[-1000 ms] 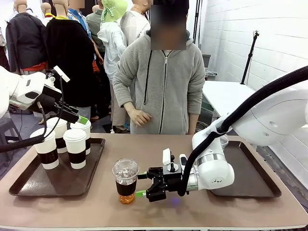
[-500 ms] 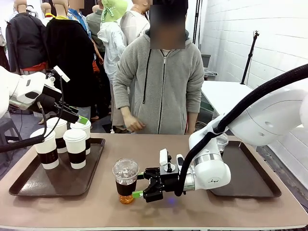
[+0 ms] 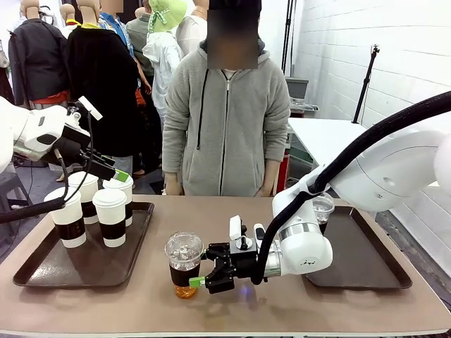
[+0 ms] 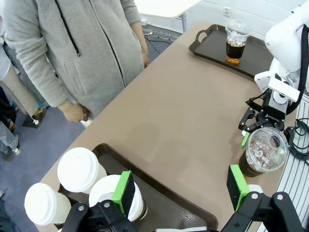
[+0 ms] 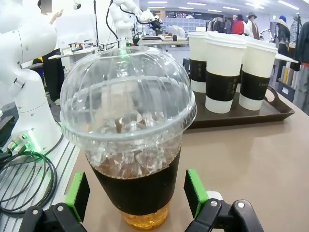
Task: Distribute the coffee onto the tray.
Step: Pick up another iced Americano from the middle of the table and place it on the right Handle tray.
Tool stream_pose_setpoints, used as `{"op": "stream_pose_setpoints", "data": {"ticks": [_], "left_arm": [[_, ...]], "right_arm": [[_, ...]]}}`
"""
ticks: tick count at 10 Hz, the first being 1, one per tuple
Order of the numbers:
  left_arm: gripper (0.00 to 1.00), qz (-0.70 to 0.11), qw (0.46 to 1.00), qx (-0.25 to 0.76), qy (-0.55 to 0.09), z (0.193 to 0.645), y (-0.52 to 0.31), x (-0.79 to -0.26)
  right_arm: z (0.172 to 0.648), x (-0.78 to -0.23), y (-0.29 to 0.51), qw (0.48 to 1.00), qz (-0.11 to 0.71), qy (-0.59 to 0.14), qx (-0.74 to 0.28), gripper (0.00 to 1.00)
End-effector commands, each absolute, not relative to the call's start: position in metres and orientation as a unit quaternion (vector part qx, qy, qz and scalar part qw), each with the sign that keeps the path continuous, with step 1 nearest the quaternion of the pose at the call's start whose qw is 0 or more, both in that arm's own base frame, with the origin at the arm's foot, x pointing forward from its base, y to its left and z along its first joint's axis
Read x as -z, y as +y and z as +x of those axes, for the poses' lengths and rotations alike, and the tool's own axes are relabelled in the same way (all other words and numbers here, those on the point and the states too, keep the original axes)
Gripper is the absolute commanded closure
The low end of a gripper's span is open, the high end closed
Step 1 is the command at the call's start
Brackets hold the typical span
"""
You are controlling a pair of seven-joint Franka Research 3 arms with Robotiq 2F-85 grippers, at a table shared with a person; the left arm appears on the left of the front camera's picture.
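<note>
My right pincer stood spread wide, one green pad on each side of the iced coffee cup, not yet pinching it. The cup sat on the bare table between the two trays, its dome lid thin and clear, ice and amber coffee filling the body. I judged it fairly heavy for its size, soft-walled, likely slick, and easy to crush or tip. The lower body below the lid rim looked the safest hold, squeezed gently. My left pincer hung spread above the paper cups on the left tray.
</note>
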State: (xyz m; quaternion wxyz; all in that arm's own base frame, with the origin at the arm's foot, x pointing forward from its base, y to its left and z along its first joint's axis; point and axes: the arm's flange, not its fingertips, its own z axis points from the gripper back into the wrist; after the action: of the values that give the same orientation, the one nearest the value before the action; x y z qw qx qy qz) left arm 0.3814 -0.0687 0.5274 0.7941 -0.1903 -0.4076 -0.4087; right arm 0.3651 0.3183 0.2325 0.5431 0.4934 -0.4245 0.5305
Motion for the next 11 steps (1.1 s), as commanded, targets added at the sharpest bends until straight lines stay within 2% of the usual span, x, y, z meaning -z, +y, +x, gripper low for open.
{"op": "stream_pose_setpoints", "data": {"ticks": [1,6,8,11], "left_arm": [[0.00,-0.195,0.787,0.419,-0.410,0.384,-0.067,-0.524],[0.00,-0.195,0.787,0.419,-0.410,0.384,-0.067,-0.524],[0.00,-0.195,0.787,0.419,-0.410,0.384,-0.067,-0.524],[0.00,-0.195,0.787,0.419,-0.410,0.384,-0.067,-0.524]], "right_arm": [[0.369,-0.225,0.330,0.530,0.495,-0.428,-0.539,0.00],[0.372,-0.223,0.340,0.537,0.500,-0.425,-0.530,0.00],[0.371,-0.222,0.339,0.538,0.495,-0.423,-0.536,0.34],[0.371,-0.224,0.335,0.539,0.503,-0.429,-0.523,0.34]]}}
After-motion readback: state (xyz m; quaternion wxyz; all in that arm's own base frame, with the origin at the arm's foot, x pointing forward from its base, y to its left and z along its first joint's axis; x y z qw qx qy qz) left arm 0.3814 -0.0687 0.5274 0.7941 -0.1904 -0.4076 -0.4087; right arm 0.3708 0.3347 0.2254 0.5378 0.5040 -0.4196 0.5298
